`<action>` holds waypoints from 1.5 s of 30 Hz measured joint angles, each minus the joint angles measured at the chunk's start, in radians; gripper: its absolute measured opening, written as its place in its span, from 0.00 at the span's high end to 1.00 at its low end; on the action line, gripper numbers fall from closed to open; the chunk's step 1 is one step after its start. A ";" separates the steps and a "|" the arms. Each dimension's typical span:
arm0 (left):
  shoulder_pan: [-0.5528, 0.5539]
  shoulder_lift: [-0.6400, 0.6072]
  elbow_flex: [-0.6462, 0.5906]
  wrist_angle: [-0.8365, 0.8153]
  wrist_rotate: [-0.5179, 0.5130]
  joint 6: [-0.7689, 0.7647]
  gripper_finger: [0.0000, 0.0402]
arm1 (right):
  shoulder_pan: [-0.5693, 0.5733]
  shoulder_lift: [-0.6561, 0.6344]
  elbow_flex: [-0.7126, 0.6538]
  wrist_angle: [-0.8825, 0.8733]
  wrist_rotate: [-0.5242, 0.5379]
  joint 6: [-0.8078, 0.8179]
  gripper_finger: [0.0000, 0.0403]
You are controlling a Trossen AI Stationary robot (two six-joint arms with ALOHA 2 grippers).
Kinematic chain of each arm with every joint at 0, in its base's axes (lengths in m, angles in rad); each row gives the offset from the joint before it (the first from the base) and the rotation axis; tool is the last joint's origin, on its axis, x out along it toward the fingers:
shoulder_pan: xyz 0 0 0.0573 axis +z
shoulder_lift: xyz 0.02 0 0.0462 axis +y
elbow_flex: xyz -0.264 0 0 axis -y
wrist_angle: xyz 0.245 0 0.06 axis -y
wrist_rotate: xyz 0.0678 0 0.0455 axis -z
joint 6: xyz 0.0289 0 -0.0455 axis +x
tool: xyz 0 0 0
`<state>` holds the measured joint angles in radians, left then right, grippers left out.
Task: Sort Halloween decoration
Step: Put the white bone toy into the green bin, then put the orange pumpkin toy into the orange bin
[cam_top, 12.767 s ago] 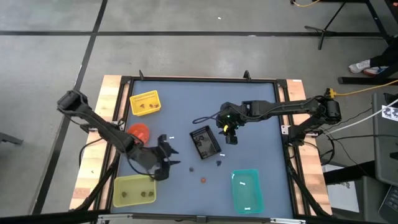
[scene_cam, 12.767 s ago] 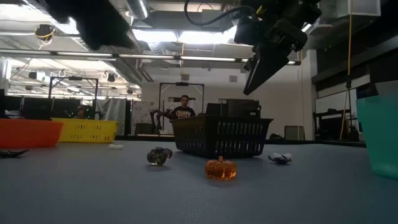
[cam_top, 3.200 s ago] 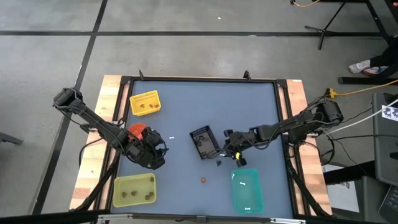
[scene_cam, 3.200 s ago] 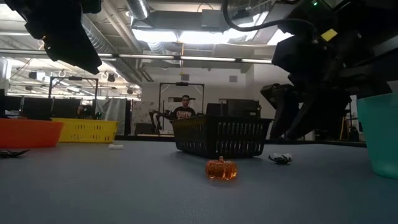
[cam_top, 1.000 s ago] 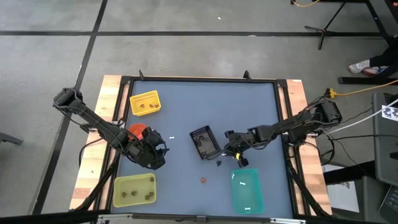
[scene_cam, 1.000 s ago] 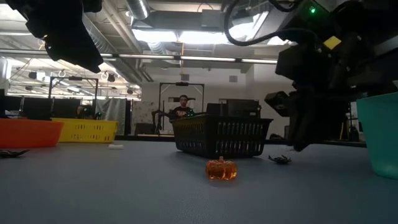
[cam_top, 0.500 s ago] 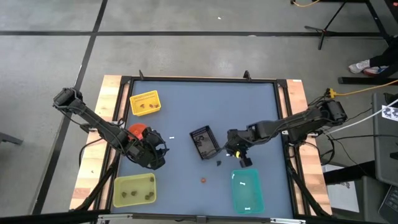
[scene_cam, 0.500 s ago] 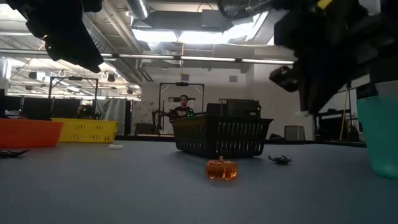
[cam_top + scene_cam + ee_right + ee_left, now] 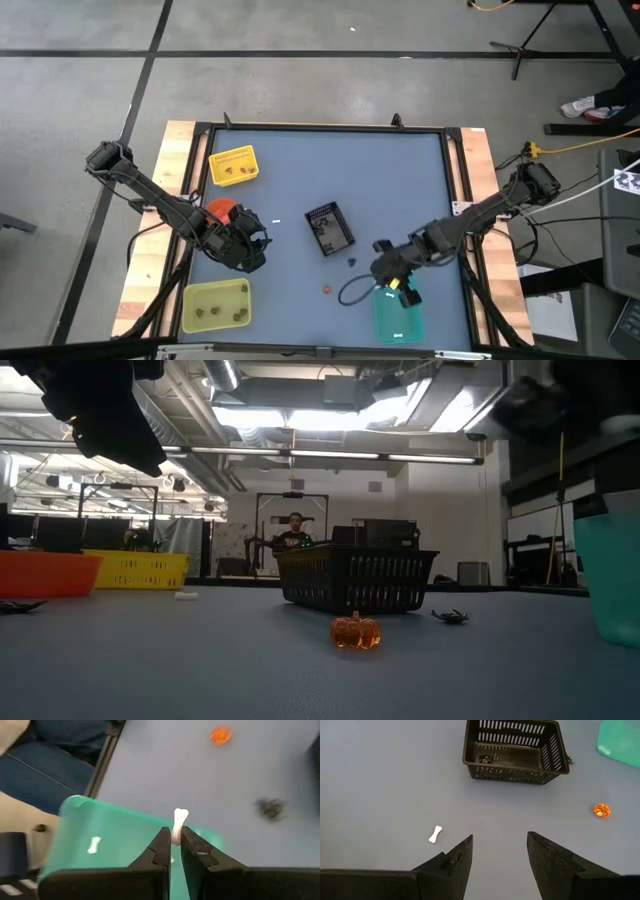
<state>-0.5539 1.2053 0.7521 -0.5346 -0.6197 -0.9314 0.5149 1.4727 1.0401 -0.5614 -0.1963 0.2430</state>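
The right gripper (image 9: 404, 291) hangs over the far end of the teal container (image 9: 398, 318), its jaws pinched on a small white bone (image 9: 178, 823) that stands upright between them. A second white bone (image 9: 93, 845) already lies inside the teal container. On the blue surface (image 9: 300, 180) an orange pumpkin trinket (image 9: 326, 290) sits between the black basket (image 9: 329, 229) and the near edge — a dark spider-like trinket (image 9: 353, 262) lies just beside the basket, and another dark piece rests inside it (image 9: 484, 758). A further white bone (image 9: 435, 834) lies loose near the left gripper (image 9: 499, 851), which hovers by the orange container (image 9: 222, 211), jaws apart and holding nothing. The yellow container (image 9: 233, 167) and yellow-green container (image 9: 215, 306) each hold small pieces.
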 joint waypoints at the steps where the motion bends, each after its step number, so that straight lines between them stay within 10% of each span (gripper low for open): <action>1: 0.000 0.000 0.000 0.000 0.000 0.000 0.57 | 0.017 0.000 0.000 -0.007 0.000 0.045 0.94; 17: 0.000 0.000 0.000 0.005 0.000 0.000 0.57 | 0.161 0.002 0.000 -0.043 0.074 0.336 0.92; 32: 0.000 0.000 0.000 0.005 0.000 0.000 0.57 | 0.159 0.002 0.000 -0.081 0.083 0.336 0.56; 45: 0.000 0.000 0.000 0.005 0.000 0.000 0.57 | 0.159 0.003 0.000 -0.084 0.185 0.329 0.52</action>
<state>-0.5541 1.2053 0.7521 -0.5297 -0.6197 -0.9314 0.6739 1.4754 1.0399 -0.6456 -0.0115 0.5718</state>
